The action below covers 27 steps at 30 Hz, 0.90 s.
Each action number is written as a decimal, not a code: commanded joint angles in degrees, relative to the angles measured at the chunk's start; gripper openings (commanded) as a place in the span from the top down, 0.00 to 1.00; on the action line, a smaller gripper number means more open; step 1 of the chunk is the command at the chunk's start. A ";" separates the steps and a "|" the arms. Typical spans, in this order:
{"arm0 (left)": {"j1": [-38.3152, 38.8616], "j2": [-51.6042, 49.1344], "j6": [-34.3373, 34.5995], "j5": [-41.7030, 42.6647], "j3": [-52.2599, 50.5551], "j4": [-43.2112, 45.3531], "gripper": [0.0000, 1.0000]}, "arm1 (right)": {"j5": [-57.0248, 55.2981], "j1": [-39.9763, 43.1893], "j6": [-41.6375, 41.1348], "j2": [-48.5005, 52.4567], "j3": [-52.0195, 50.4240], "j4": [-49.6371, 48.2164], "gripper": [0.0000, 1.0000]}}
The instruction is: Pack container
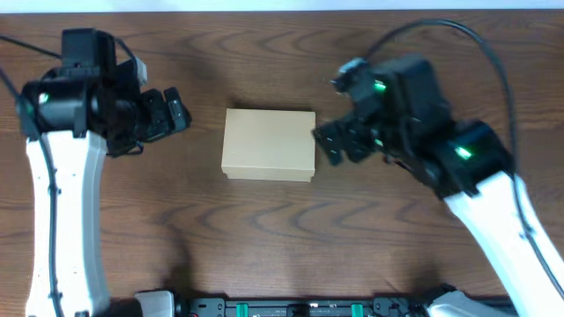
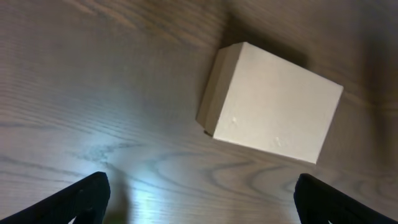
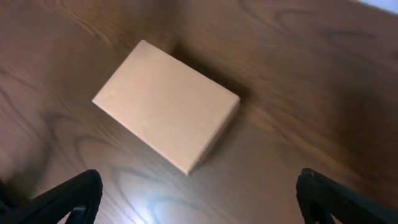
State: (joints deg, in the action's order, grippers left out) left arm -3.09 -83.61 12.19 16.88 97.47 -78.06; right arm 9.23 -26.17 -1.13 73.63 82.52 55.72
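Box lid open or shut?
Shut: the container shows a flat, unbroken top in all three views, no flap raised. Contents cannot be told.

You see a dark brown wood-grain table (image 1: 264, 238) filling the view, a pale strip (image 1: 282, 4) along its far edge, and soft glare (image 2: 140, 190) on the wood.

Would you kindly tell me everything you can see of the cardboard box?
The box is plain, unmarked tan cardboard, rectangular and closed, with a few tiny dents on its top. It lies flat near the middle of the wooden table, slightly askew to the table's edge. Only the table touches it.
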 commanded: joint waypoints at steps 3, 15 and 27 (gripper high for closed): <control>0.13 10.67 -0.37 -3.85 0.92 -2.38 0.05 | 0.00 4.81 2.05 -14.64 -9.94 0.66 0.01; 0.13 43.28 -0.02 -7.91 -6.25 -8.04 0.05 | -0.26 7.72 2.71 -40.50 -21.05 1.14 0.01; 0.13 63.14 10.82 -7.82 -7.37 -18.71 0.05 | -0.26 7.72 2.71 -40.46 -21.05 1.16 0.01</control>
State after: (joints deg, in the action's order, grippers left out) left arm -3.09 -22.22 19.40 8.60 90.39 -92.29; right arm 9.13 -18.85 0.71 33.17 61.80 56.82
